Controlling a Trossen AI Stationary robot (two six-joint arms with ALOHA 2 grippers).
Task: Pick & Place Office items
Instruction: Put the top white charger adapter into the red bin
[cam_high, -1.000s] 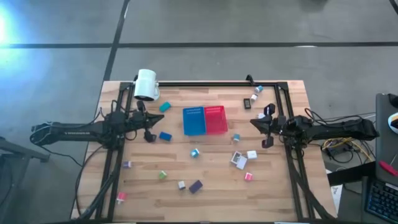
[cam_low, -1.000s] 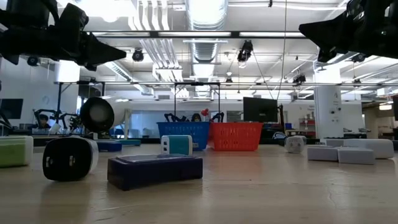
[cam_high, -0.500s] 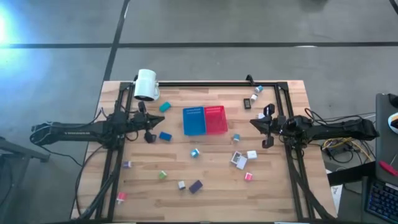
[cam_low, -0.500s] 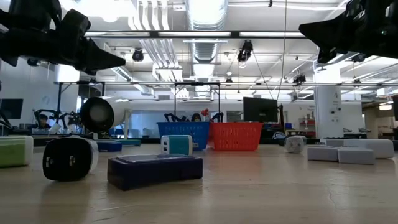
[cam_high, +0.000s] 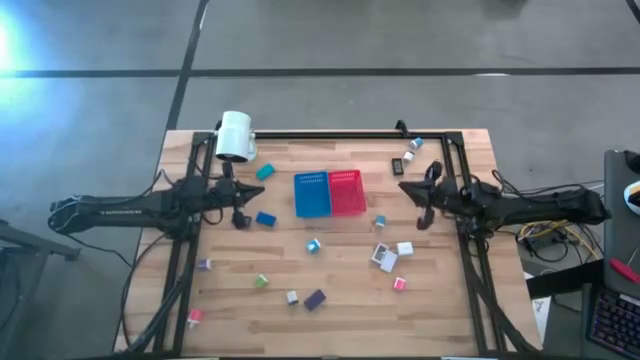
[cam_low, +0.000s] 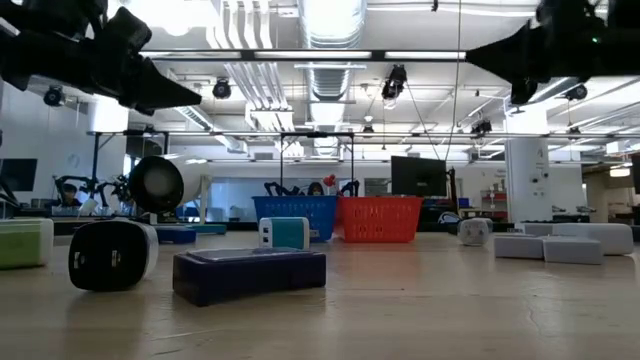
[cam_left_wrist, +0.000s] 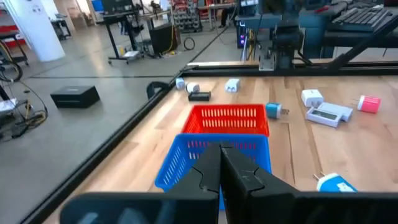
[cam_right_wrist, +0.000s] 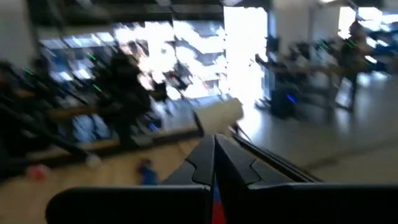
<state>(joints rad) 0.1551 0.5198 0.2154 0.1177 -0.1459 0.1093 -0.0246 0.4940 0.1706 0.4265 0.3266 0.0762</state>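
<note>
The left gripper (cam_high: 240, 208) hovered, fingers together and empty, at nine o'clock of the blue bin (cam_high: 311, 194); the right gripper (cam_high: 412, 192), likewise pinched together, apparently empty, hovered at three o'clock of the red bin (cam_high: 346, 192).

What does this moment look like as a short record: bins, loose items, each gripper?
bins: blue bin and red bin side by side, touching, mid-table toward the far edge
bin contents: none visible from above
office items: scattered on the wooden table, mostly nearer than the bins; a purple block lies near the front
lamp: white lamp at the far left corner
left gripper: fingers shut, empty, left of the blue bin
right gripper: fingers shut, empty, right of the red bin
</note>
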